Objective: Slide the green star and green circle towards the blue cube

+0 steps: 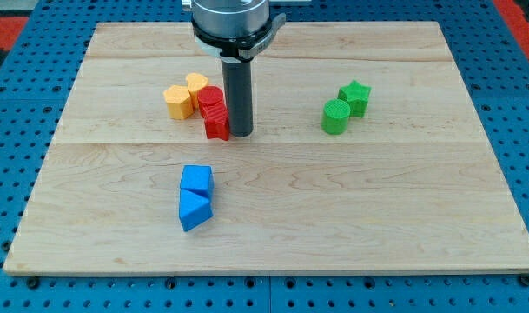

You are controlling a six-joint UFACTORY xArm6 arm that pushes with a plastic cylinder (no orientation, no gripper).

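The green star (356,96) is small and bright green, with short fat points. It sits near the view's top right of the desk (377,217). The green circle (335,116) is a short round block in the same green. It touches the star, just below it and a bit to the view's left.

The blue cube (196,180) is bright blue and sits low on the desk, left of the middle. A blue wedge (194,209) touches it from below. The two green blocks are well apart from the cube, far to its right and higher up.

My tip (241,134) is at the end of a dark rod, near the middle of the desk toward the view's top. It stands just to the right of two red blocks (214,112), and it looks like it touches them. One red block is round on top; I cannot tell the other's shape. Two orange-yellow blocks (184,96) sit just to the left of the red ones. My tip is well apart from the green blocks, off to their left.

There are no fingers here, only the rod.

I see no words or labels on anything.
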